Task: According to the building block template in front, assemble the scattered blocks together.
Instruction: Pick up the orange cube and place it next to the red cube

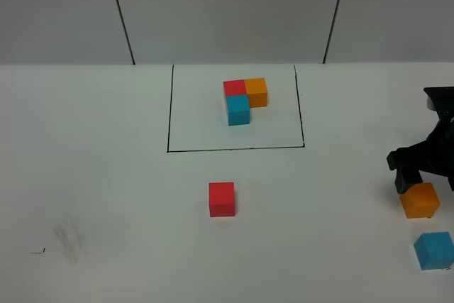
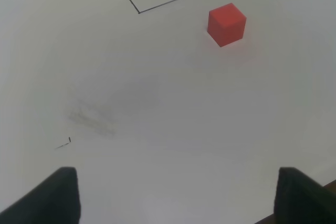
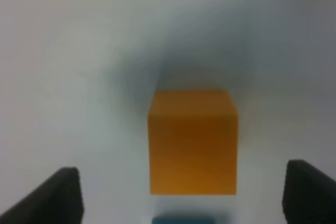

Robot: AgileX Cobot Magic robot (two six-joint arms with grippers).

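The right gripper point(image 3: 184, 199) is seen with its jaws spread – the orange cube point(image 3: 192, 141) sits between the two dark fingers point(image 3: 59, 196), and a strip of bare table is left on either side of it, so nothing is gripped. In the high view this gripper point(image 1: 424, 173) is placed just behind the orange cube point(image 1: 420, 200), close to the right edge of the picture. The light blue cube point(image 1: 434, 250) is found just in front of the orange one, apart from it.

The left gripper point(image 2: 176, 199) is held wide open over bare table, with nothing between its jaws. A faint grey smudge point(image 2: 89, 119) is seen ahead of it, and beyond that the red cube point(image 2: 227, 23).

The red cube point(image 1: 221, 199) is set alone near the middle of the table point(image 1: 106, 175), with white surface on all sides – well apart from the other two cubes. Just behind it runs the black frame line point(image 1: 234, 150), inside which the building block template point(image 1: 245, 99) is placed.
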